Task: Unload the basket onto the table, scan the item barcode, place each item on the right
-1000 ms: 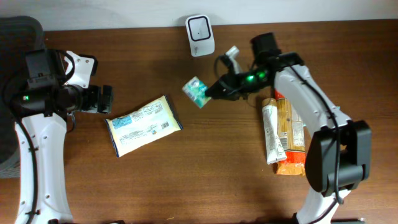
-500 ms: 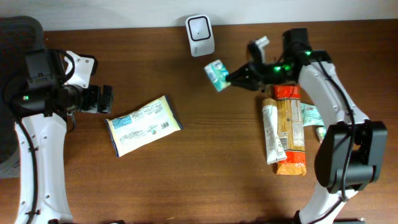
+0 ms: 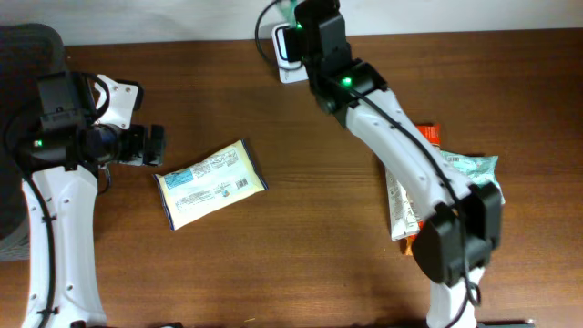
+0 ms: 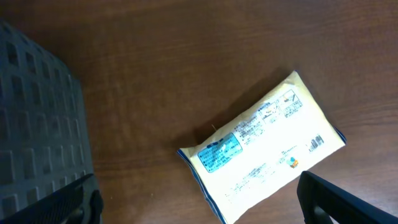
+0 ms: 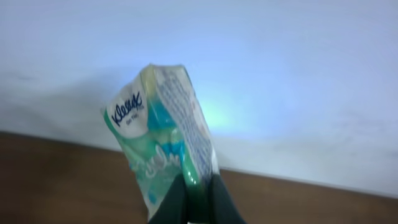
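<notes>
My right gripper (image 5: 196, 200) is shut on the lower edge of a green and white Kleenex tissue pack (image 5: 163, 127), holding it upright against the pale wall. Overhead, the right wrist (image 3: 319, 32) reaches to the table's back edge and covers part of the white scanner (image 3: 284, 56); the pack hardly shows there. A yellow-white flat packet (image 3: 211, 184) lies on the table left of centre. My left gripper (image 3: 150, 146) hangs open just left of it, and in the left wrist view the packet (image 4: 261, 149) lies between and beyond the spread fingers (image 4: 326, 199).
A pile of packaged items (image 3: 421, 196) lies at the right, with a teal pack (image 3: 474, 166) on its far side. A dark mesh object (image 4: 37, 124) stands at the left table edge.
The right arm has swung the tissue pack from mid-table up and left to the back edge, over the scanner. The left arm and the flat packet have not moved.
</notes>
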Robot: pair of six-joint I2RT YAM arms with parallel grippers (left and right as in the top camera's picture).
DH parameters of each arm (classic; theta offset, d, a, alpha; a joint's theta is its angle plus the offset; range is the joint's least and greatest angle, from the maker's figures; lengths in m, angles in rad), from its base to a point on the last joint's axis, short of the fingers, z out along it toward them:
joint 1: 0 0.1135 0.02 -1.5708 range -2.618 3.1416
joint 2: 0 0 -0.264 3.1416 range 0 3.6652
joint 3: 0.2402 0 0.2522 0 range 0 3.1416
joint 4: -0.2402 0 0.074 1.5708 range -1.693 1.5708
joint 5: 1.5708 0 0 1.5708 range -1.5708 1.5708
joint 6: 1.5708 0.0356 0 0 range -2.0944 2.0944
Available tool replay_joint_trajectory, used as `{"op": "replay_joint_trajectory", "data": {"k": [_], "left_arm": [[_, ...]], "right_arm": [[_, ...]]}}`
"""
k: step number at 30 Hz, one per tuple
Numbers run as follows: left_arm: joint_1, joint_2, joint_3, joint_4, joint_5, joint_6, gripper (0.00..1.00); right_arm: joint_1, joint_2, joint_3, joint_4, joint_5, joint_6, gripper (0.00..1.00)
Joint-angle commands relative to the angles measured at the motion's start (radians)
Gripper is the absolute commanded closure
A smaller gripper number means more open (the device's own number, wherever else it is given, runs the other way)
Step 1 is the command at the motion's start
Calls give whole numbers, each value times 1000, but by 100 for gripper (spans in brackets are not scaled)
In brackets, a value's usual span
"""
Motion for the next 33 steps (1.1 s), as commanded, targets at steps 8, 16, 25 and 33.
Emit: {"op": "replay_joint_trajectory", "data": {"k": [8,16,25,33], "left_arm": [[2,-6,9,-1,11,15,1],[2,-6,9,-1,11,15,1],[2,-6,9,-1,11,15,1],[2,-6,9,-1,11,15,1]], "right_arm": [[-24,347,-1,272,129,-354,96],[-21,293,0,255,129,-354,96],[-18,-130,0,-485,-242,63,96],[-46,-205,-67,-1127,-244,268,96]]}}
